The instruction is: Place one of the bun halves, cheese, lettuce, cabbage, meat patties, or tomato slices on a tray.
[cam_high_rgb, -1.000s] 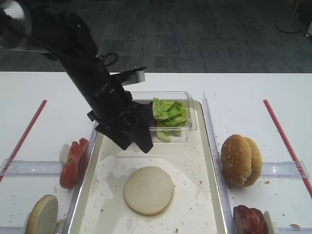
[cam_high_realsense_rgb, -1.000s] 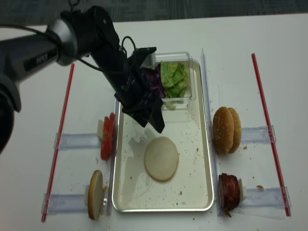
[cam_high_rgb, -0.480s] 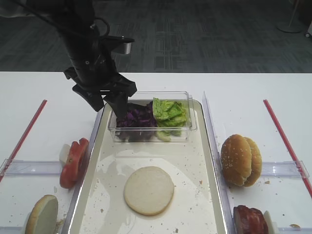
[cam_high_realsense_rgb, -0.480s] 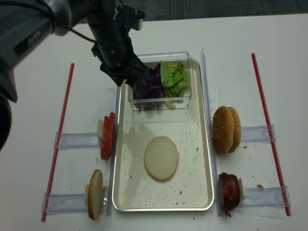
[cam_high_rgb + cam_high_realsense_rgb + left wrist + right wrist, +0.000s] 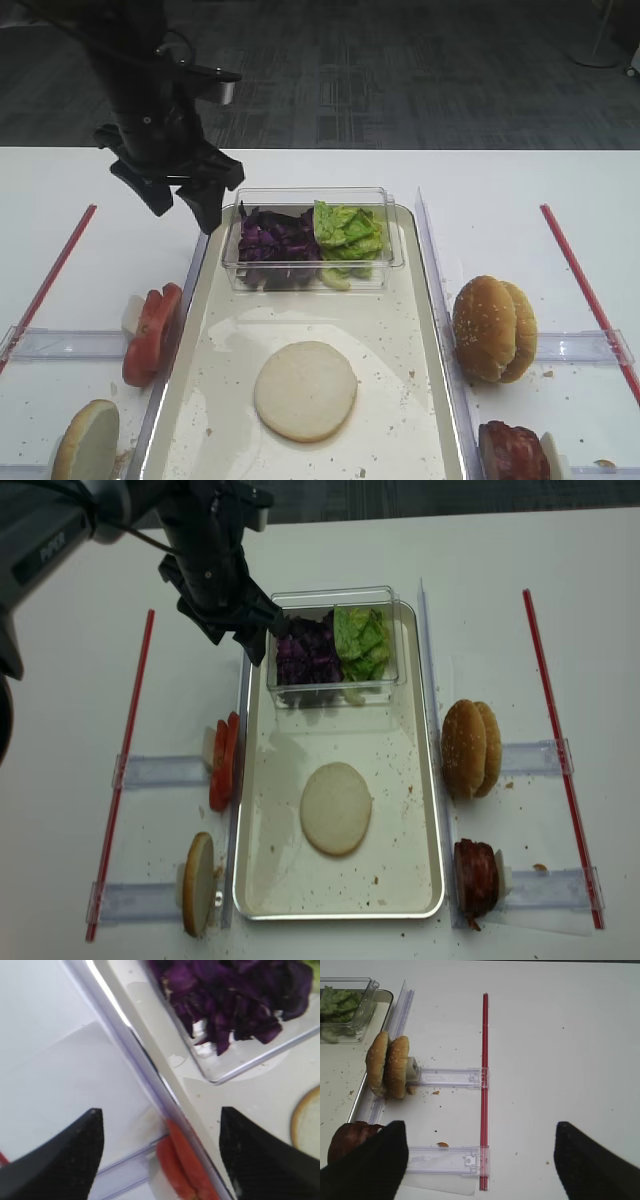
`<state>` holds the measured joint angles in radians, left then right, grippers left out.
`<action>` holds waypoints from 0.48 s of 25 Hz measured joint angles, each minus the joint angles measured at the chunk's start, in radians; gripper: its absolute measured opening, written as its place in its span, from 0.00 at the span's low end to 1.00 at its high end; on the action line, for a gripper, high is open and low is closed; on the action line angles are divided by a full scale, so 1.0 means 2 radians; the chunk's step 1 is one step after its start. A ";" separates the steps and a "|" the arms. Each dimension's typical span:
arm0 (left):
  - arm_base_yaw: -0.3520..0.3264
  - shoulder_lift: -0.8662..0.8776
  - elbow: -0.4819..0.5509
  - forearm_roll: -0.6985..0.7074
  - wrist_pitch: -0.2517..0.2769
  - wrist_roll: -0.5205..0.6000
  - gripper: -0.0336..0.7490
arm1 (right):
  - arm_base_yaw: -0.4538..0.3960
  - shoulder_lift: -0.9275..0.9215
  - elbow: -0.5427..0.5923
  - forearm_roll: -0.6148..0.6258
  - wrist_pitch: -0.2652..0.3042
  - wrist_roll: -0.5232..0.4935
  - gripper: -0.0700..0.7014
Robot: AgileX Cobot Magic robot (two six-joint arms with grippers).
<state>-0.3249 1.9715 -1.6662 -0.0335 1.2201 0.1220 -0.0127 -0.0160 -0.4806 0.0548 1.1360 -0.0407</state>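
Exterior high view shows one flat bun half (image 5: 305,390) lying cut face up on the tray (image 5: 425,330) floor, so the placing step looks done. Left gripper (image 5: 182,205) hangs empty, jaws apart, beside the tray's far-left corner; next probably a retreat or another pick. Right gripper (image 5: 479,1160) parted, empty. Counted: two seeded bun tops (image 5: 493,328), one tomato slices (image 5: 152,333) stack.

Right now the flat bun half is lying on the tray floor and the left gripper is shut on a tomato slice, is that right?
Not quite. The bun half does lie flat on the tray floor, but the left gripper is open and holds nothing; the tomato slices stand untouched outside the tray's left rim. The exterior high view shows this, and the left wrist view shows nothing between the fingers.
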 joint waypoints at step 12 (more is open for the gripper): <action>0.107 0.000 0.000 0.002 0.001 -0.004 0.63 | 0.000 0.000 0.000 0.000 0.000 -0.001 0.89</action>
<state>-0.1113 1.9715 -1.6662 -0.0296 1.2214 0.1144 -0.0127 -0.0160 -0.4806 0.0548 1.1360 -0.0425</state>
